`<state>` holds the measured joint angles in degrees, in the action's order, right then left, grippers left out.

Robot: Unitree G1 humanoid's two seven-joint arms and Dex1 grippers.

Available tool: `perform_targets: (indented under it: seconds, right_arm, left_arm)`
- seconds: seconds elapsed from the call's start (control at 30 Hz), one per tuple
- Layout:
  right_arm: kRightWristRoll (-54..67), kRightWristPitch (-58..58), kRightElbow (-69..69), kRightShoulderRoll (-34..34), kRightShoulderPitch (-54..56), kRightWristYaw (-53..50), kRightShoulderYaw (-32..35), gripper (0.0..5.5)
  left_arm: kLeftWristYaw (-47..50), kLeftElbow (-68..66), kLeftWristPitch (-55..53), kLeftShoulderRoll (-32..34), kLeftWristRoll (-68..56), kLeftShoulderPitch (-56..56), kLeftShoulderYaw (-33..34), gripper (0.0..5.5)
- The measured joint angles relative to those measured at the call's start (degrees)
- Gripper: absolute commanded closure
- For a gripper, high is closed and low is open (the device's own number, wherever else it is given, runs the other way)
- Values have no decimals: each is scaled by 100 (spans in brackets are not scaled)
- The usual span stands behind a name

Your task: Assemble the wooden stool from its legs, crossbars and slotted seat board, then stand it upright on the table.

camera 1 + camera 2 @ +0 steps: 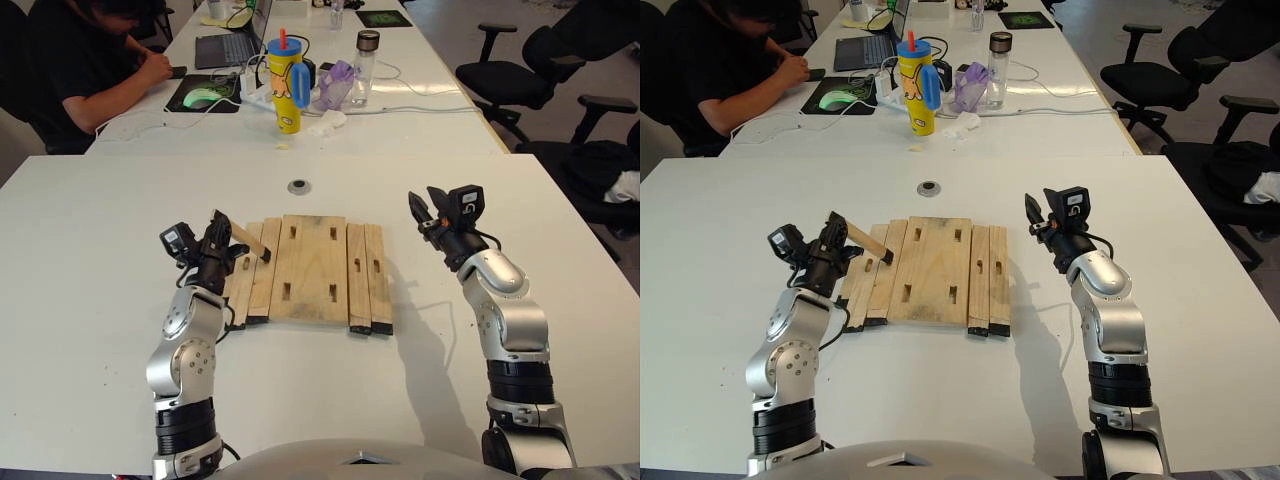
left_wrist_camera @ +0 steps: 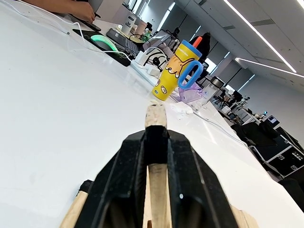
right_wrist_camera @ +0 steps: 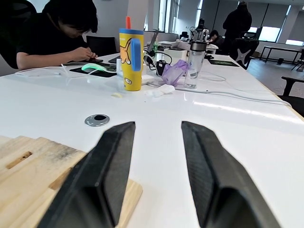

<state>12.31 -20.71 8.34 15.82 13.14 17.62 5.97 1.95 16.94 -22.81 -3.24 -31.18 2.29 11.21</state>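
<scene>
My left jaws grip a short pale wooden bar, tilted above the left-hand slats at centre-left of the head view. The slotted wooden seat board lies flat mid-frame on the white worktop, flanked by dark-tipped wooden slats. My right jaws hang spread and empty, right of the boards. I judge assembly barely begun: the next move means lining that bar up with a slot.

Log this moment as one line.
left gripper: shut on crossbar, above legs | right gripper: open, right of seat board | status: unassembled
</scene>
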Motion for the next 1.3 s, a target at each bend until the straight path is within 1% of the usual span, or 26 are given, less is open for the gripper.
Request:
perform_targets:
  seconds: [0.27,0.67,1.0,1.3]
  right_arm:
    - [0,-11,0,-7,2,4,-50,371]
    - [-2,-76,43,-133,1,-4,-202,371]
    - [-16,-131,139,-197,-9,-8,-339,371]
    - [-71,-134,250,-205,-97,-1,-493,371]
  left_arm:
    - [-10,-151,107,61,231,63,-18,507]
    - [-4,-377,330,218,1128,258,-566,507]
    - [115,-450,217,378,1567,358,-734,507]
    - [102,-262,225,580,2334,246,-1414,507]
